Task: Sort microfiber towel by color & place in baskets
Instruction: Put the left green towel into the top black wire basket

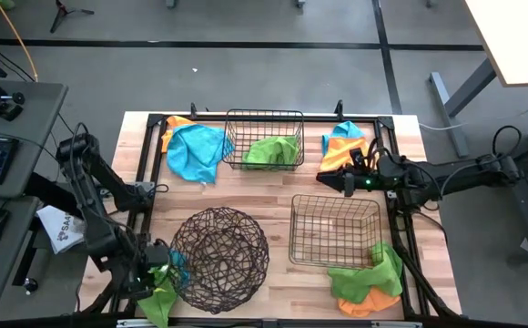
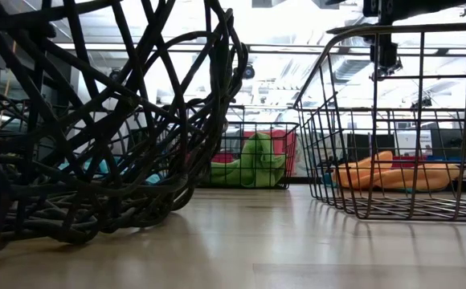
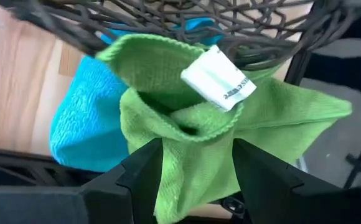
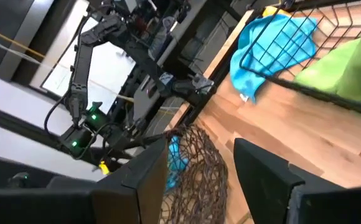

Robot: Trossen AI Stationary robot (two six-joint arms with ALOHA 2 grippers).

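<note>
Down at the near left corner of the bench (image 1: 246, 196), the left hand (image 1: 155, 276) has its fingers (image 3: 142, 171) part open above a green towel (image 3: 193, 134), bunched up with a white label (image 3: 218, 78) sticking up from the folds. A blue towel (image 3: 84, 124) lies touching that green one on the bench, and both sit pressed against the outside of the round woven basket (image 1: 220, 258), whose brown wire arches over them. I see nothing inside that round basket.

The right hand (image 1: 346, 180) hovers above the bench towards the far right, between the two rectangular baskets, its fingers (image 4: 144, 180) parted with nothing between them. Just beyond it, in the far right corner, lies an orange and blue heap of towels (image 1: 341, 146).

The far rectangular basket (image 1: 264, 138), at the middle of the far edge, holds a green towel (image 1: 273, 151). Beside it, towards the far left corner, a blue towel (image 1: 196, 150) lies on the bench over an orange one (image 1: 175, 123).

The near rectangular basket (image 1: 334, 230) stands on the right half of the bench; from above it looks empty. Against its near right corner, at the bench's near right corner, a green towel (image 1: 369, 273) lies on top of an orange one (image 1: 369, 299).
</note>
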